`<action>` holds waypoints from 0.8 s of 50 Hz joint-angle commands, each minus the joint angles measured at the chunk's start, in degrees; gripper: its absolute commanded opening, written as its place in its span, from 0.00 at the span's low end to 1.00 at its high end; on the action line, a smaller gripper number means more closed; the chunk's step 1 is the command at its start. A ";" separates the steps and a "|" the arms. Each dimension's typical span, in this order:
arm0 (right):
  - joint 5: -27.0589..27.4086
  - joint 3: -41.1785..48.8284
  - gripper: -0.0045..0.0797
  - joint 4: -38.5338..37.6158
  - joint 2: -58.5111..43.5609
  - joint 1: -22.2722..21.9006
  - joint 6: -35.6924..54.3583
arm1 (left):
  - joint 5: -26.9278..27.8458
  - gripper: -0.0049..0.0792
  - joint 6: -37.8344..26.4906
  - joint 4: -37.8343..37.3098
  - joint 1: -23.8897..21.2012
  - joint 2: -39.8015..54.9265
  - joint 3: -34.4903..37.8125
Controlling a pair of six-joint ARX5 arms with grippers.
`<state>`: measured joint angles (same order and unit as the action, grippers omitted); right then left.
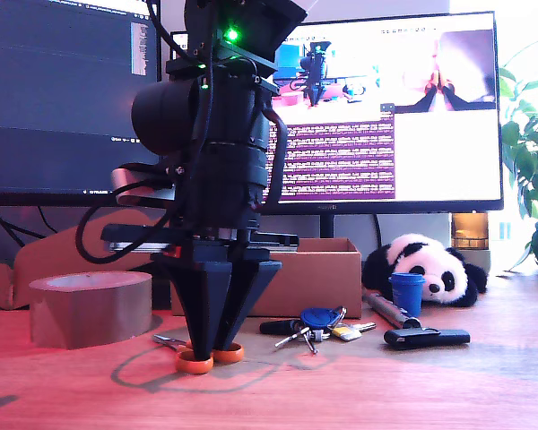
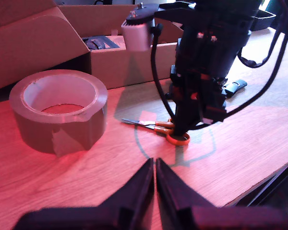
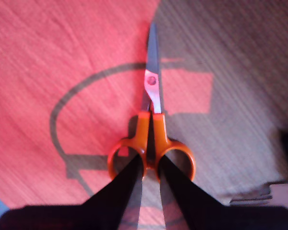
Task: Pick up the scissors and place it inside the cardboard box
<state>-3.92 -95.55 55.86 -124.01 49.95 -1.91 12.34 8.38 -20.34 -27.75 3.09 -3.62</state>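
Observation:
The scissors (image 3: 151, 110) lie flat on the wooden table, blades shut, with two orange ring handles (image 1: 197, 360). My second gripper (image 3: 150, 170) points straight down on them, one finger in each ring, shut on the handle shanks between the rings. In the exterior view this gripper (image 1: 211, 345) stands at the centre front. The cardboard box (image 1: 332, 278) sits just behind it, top open. My first gripper (image 2: 155, 165) is shut on nothing, hovering over bare table short of the scissors (image 2: 156, 127) and the second gripper (image 2: 180, 134). The box (image 2: 125, 62) is beyond them.
A roll of brown tape (image 1: 90, 305) stands at the exterior view's left, next to the scissors. Keys with a blue fob (image 1: 318, 321), a black bar (image 1: 426, 338), a blue cup (image 1: 406, 294) and a toy panda (image 1: 430, 264) lie at the exterior view's right. Monitors stand behind.

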 commanded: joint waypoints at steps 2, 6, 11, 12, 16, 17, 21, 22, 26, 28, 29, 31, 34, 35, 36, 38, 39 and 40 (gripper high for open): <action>0.00 2.03 0.04 1.44 -4.94 0.26 -0.98 | 0.04 0.03 -0.48 0.26 -0.17 0.28 0.92; 0.09 1.07 0.04 2.47 -4.94 0.24 -1.03 | 0.04 0.03 -0.48 0.26 -0.17 0.28 0.92; 0.17 -0.66 0.04 3.96 -4.94 0.22 -1.01 | 0.04 0.03 -0.48 0.26 -0.17 0.28 0.92; 0.39 -1.07 0.04 4.15 -4.94 0.17 -1.03 | 0.04 0.03 -0.48 0.26 -0.17 0.28 0.92; 1.64 -2.51 0.04 5.20 -4.94 0.17 -1.01 | 0.04 0.03 -0.48 0.26 -0.17 0.28 0.92; 1.81 -2.89 0.04 5.55 -4.94 0.15 -1.01 | 0.04 0.03 -0.48 0.26 -0.17 0.28 0.92; 2.14 -4.15 0.04 6.69 -4.94 0.02 -0.92 | 0.04 0.03 -0.48 0.26 -0.17 0.28 0.92; 2.16 -4.50 0.04 6.93 -4.94 -0.07 -0.92 | 0.04 0.03 -0.48 0.26 -0.17 0.28 0.92; 3.06 -5.66 0.04 8.28 -4.94 -0.24 -0.74 | 0.04 0.03 -0.48 0.26 -0.17 0.28 0.92; 3.15 -5.97 0.04 8.52 -4.94 -0.26 -0.61 | 0.04 0.03 -0.48 0.26 -0.17 0.28 0.92; 3.15 -6.14 0.04 8.79 -4.94 -0.26 -0.61 | 0.04 0.03 -0.48 0.26 -0.17 0.28 0.92; 3.15 -6.62 0.04 9.31 -4.94 -0.39 -0.59 | 0.04 0.03 -0.48 0.26 -0.17 0.28 0.92; 3.19 -7.34 0.04 10.12 -4.92 -0.59 -0.55 | 0.04 0.03 -0.48 0.26 -0.17 0.28 0.92; 3.21 -7.58 0.04 10.29 -4.92 -0.61 -0.55 | 0.04 0.03 -0.48 0.26 -0.17 0.28 0.92; 3.21 -7.72 0.04 10.34 -4.92 -0.61 -0.55 | 0.04 0.03 -0.48 0.26 -0.17 0.28 0.92; 3.21 -8.13 0.04 10.47 -4.94 -0.61 -0.55 | 0.04 0.03 -0.48 0.26 -0.17 0.28 0.92; 3.21 -8.39 0.04 10.73 -4.92 -0.61 -0.52 | 0.04 0.03 -0.48 0.26 -0.17 0.28 0.92; 3.21 -8.63 0.04 10.97 -4.92 -0.61 -0.50 | 0.04 0.03 -0.48 0.26 -0.17 0.28 0.92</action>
<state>-0.86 -102.94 66.32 -127.24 49.21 -2.72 12.34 8.38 -20.34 -27.75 3.09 -3.62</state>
